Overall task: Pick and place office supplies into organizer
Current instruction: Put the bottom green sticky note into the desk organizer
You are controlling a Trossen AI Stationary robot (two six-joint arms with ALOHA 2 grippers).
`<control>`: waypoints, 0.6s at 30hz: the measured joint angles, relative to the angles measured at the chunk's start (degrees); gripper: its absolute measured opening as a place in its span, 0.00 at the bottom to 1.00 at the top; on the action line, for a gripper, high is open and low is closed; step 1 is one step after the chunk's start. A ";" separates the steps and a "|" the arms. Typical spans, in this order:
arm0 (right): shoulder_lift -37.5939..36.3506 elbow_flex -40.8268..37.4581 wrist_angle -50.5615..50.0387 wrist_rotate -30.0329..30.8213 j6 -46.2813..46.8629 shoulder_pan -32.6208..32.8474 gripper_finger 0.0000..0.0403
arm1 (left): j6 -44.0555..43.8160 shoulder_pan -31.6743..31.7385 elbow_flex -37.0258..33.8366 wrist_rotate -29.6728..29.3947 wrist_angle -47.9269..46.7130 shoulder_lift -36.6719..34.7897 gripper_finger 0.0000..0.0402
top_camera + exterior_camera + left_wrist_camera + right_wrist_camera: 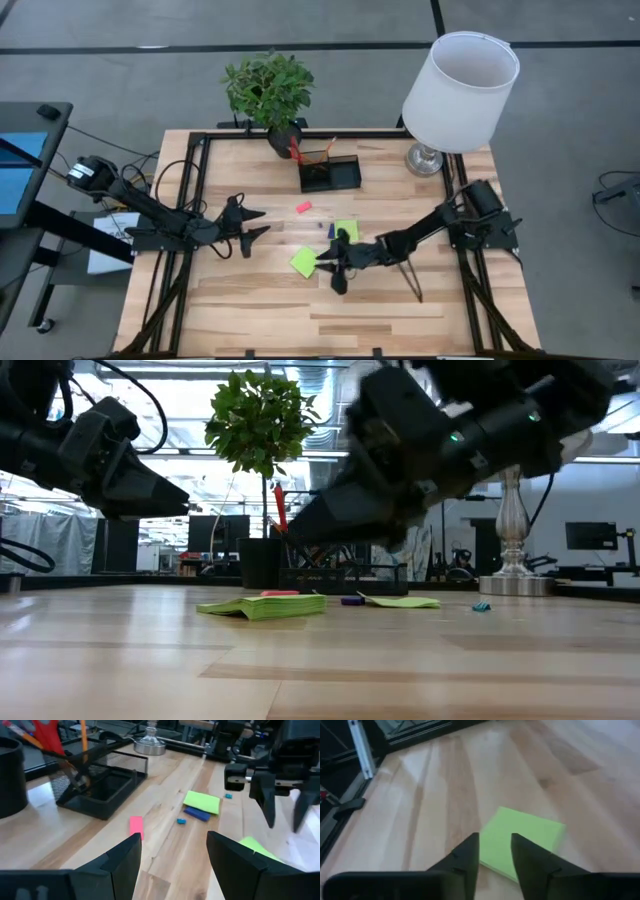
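Note:
The dark organizer (330, 172) stands at the far middle of the table, with red-handled scissors (294, 150) and an orange pencil upright in it. One lime-green sticky pad (304, 262) lies flat mid-table, a second (346, 230) just beyond it beside a dark blue piece (196, 813). A pink piece (303, 207) and a tiny blue piece (181, 821) lie nearby. My right gripper (495, 845) hovers open, with a narrow gap, over the nearer pad (530, 840), clear of it in the low view (295, 530). My left gripper (262, 223) waits open at the left.
A potted plant (268, 90) stands at the far edge behind the organizer and a white-shaded lamp (455, 95) at the far right. A thin cable hangs under my right arm. Another small blue piece (481, 606) lies toward the lamp. Bare wood stretches along the near edge.

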 joint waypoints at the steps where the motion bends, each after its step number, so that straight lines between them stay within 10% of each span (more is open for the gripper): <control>1: 0.67 1.44 -0.79 -0.54 0.04 0.17 0.32 | 0.23 0.00 0.00 0.55 0.12 0.00 0.54; 10: 2.09 14.62 -17.14 3.49 1.19 2.93 0.63 | 0.55 0.00 0.00 2.00 0.09 0.00 0.54; 18: 5.09 22.79 -34.56 9.45 8.89 2.46 0.66 | 0.52 0.00 0.00 3.84 -1.49 0.00 0.54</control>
